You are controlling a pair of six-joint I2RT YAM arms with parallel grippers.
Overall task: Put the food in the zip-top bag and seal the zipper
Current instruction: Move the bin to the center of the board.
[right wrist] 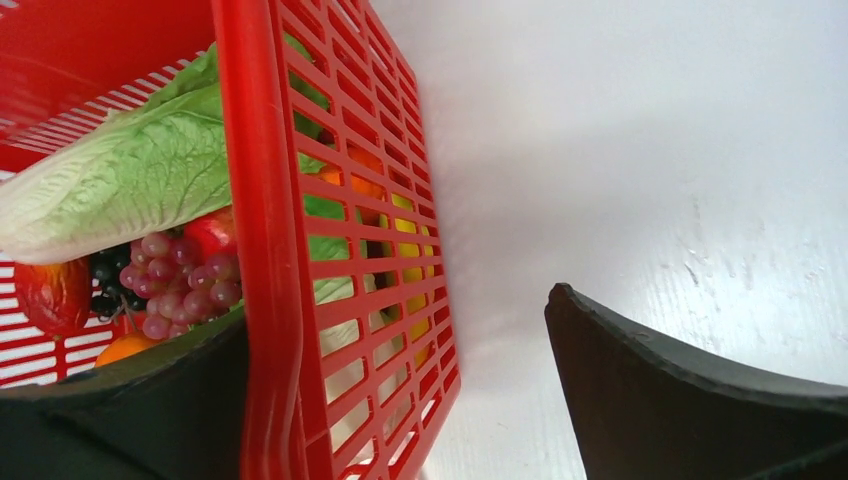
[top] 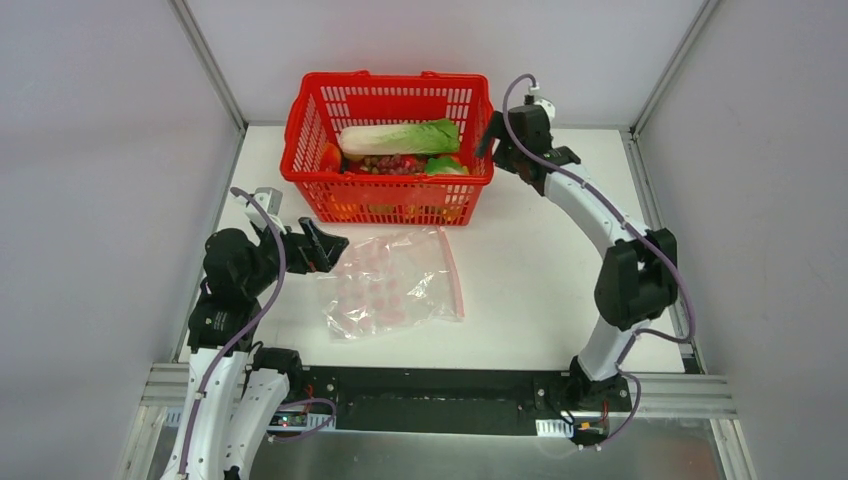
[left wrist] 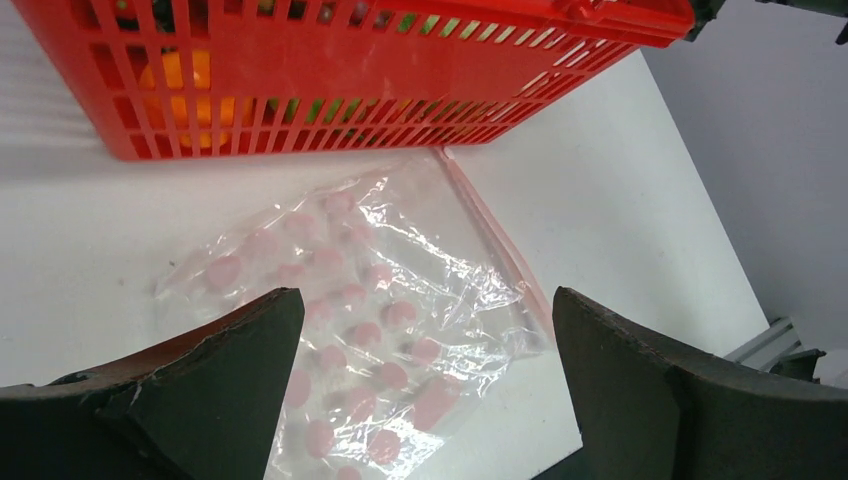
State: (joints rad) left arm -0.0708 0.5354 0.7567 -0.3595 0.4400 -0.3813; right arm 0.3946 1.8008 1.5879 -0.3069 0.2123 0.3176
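Hovering at the left edge of the zip-top bag [top: 395,282], left gripper [top: 328,243] is spread wide, empty. Bag lies flat just near of the red basket [top: 388,198]. Right gripper [right wrist: 400,330], also spread, straddles the basket's right wall; cabbage [top: 400,137] inside.

White table [top: 540,280], grey walls [top: 90,150], aluminium frame [top: 208,60]

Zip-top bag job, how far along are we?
Nothing done: the zip-top bag lies flat, seemingly empty, cabbage and other food in the red basket. In hand: left gripper open above the bag, right gripper open astride the basket's wall. Left: load food, seal zipper.
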